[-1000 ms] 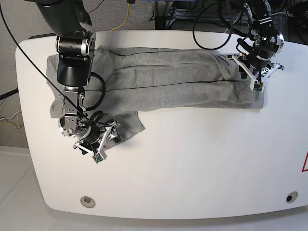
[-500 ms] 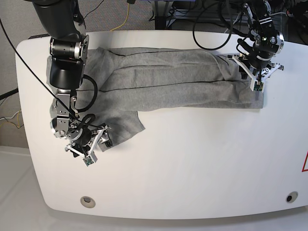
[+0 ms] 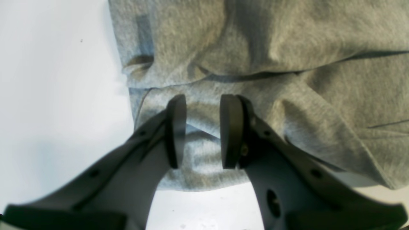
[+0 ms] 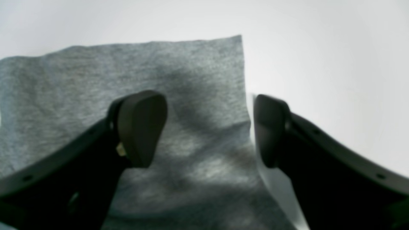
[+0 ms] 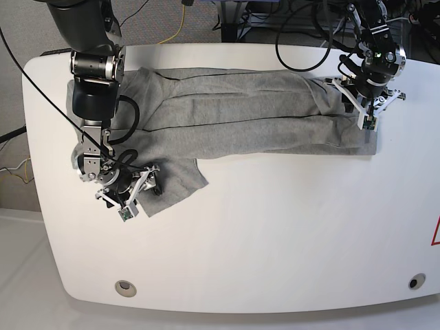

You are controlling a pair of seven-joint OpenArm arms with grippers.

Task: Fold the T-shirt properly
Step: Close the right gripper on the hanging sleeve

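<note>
Lying beneath both grippers, the T-shirt (image 5: 234, 110) is well below the left gripper's (image 3: 199, 131) part-open jaws; they are empty. The right gripper (image 4: 209, 127) is gaping wide over the fabric's corner.

A smooth white counter (image 5: 275, 234) with rounded corners carries a single plain heather-grey knit T-shirt (image 5: 240, 113). The shirt lies spread lengthwise along the far part of the top, folded into a long band with soft creases, and one flap reaches toward the near left edge. Two small round recessed fittings (image 5: 124, 288) sit in the counter near its front corners.
</note>
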